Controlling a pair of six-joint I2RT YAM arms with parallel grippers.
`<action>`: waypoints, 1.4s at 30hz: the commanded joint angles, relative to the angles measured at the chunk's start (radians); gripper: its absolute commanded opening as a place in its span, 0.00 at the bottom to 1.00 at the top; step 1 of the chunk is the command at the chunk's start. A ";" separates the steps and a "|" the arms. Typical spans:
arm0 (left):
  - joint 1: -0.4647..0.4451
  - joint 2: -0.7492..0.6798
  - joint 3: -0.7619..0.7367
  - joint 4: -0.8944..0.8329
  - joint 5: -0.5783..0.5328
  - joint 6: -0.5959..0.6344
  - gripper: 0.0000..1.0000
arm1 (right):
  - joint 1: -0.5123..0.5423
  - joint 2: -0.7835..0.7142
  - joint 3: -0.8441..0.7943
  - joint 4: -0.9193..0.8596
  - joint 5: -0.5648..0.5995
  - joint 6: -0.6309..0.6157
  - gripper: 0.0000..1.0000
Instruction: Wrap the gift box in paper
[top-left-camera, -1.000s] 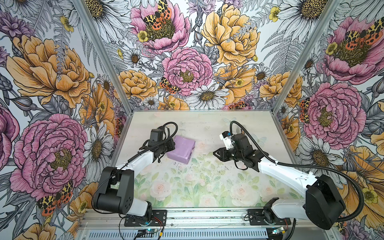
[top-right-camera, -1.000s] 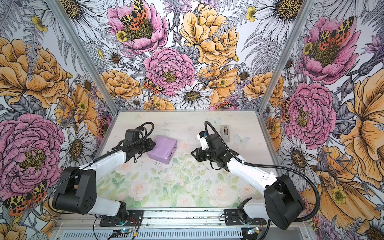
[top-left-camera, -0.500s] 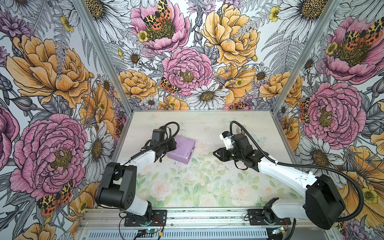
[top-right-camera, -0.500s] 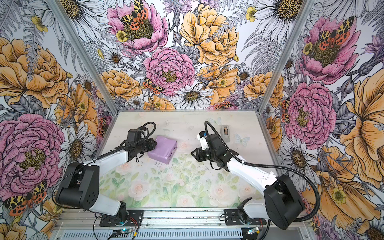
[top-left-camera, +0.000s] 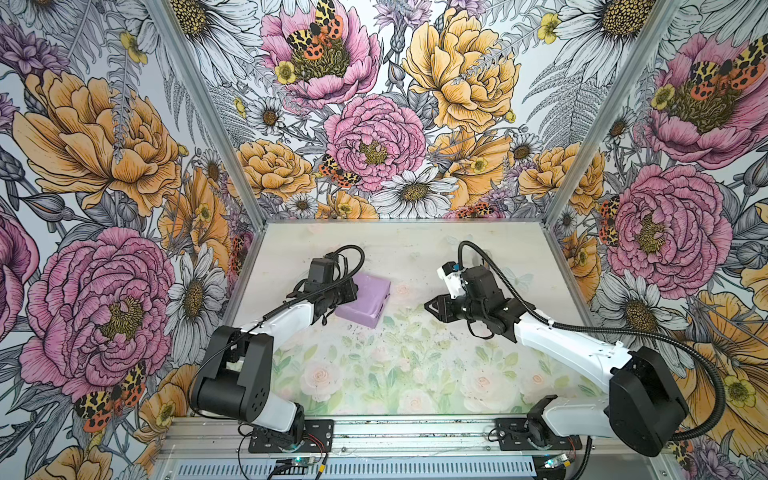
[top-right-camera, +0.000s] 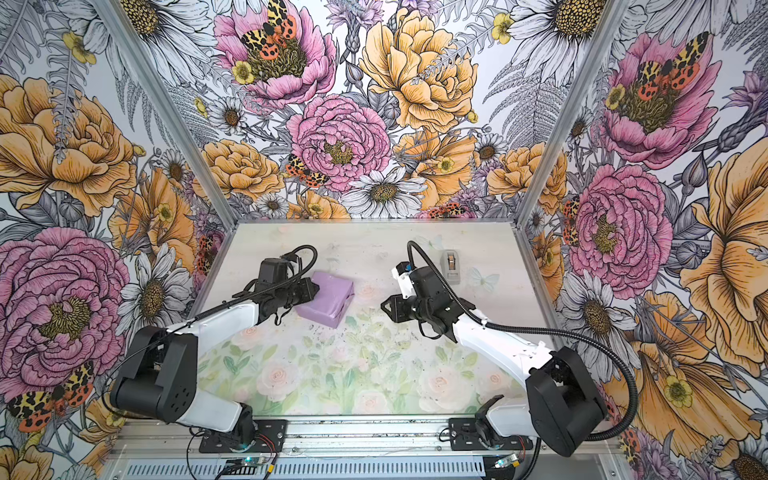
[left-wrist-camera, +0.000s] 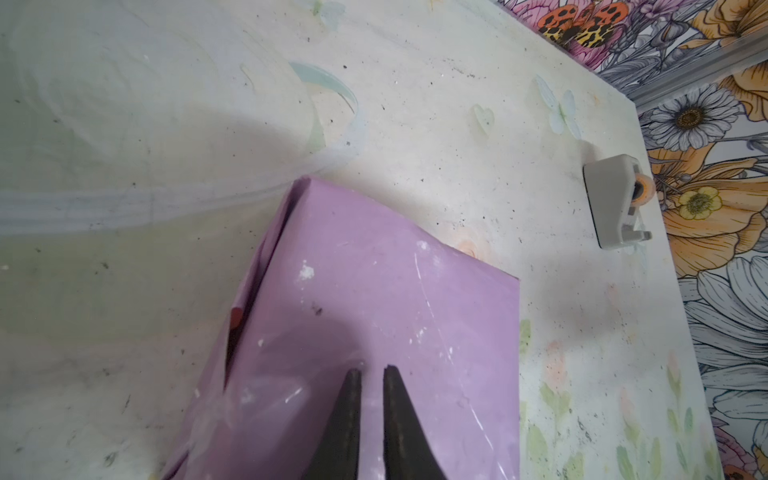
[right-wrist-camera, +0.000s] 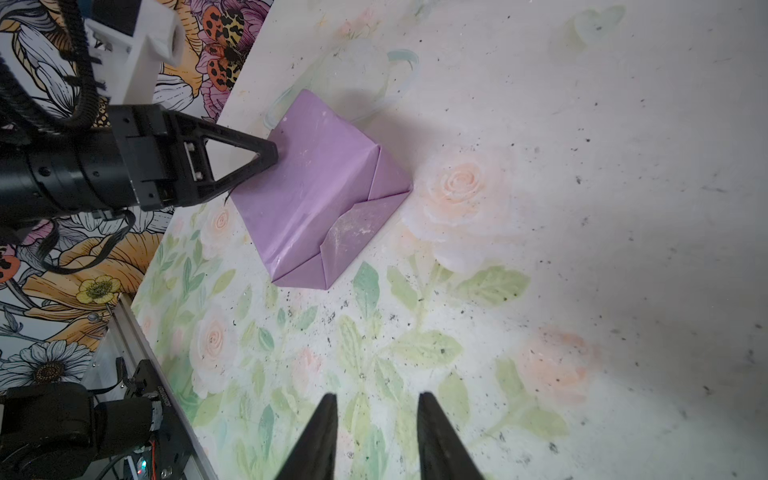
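L pincer (left-wrist-camera: 372, 369) tips have parted to a slit since 1 s ago, nothing gripped, over paper (top-left-camera: 365, 296) top: prob. releasing, wrap near done. R pincer (right-wrist-camera: 376, 397) part open, empty, well apart. Parcel on counter (top-left-camera: 415, 374) left-centre, gift box hidden inside. Long axis approx far-near, skewed; folded end faces R.

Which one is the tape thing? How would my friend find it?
Start at the flowery table, then look at its far right part, beyond the right arm. The tape dispenser stands there alone: small, grey and blocky, unlike the lilac paper parcel.
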 joint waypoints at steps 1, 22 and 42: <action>0.024 -0.105 0.021 -0.054 -0.040 0.016 0.32 | 0.008 0.033 0.043 0.069 0.001 0.060 0.35; -0.011 0.030 -0.079 0.104 0.125 -0.121 0.57 | -0.001 0.184 0.062 0.176 -0.007 0.255 0.42; -0.188 -0.222 -0.001 -0.010 -0.389 0.027 0.69 | -0.289 -0.100 -0.100 0.022 0.212 0.059 0.46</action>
